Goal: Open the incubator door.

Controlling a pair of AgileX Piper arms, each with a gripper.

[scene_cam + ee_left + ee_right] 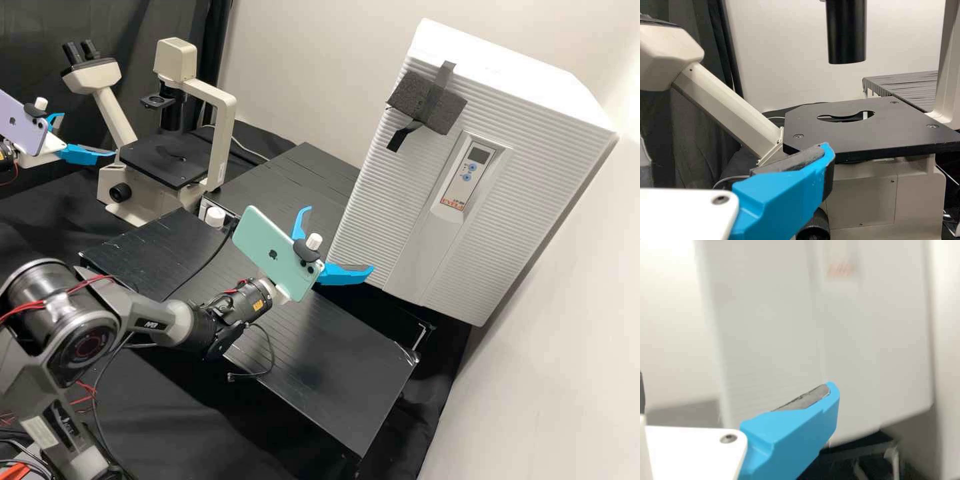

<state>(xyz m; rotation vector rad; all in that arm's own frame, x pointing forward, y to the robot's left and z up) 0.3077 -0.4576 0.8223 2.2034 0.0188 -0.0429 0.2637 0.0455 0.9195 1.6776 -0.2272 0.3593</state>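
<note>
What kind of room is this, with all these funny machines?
It's probably a science lab! There's a microscope for looking at tiny things, and a white incubator with a little screen on its front.

At lower left in the high view, the right arm point(143, 317) has grey links, shiny dark joint housings, red wires point(23, 309) and a yellow label point(259, 305). Its white tool point(340, 239) has blue fingers point(343, 275) with grey pads point(807, 399).
</note>
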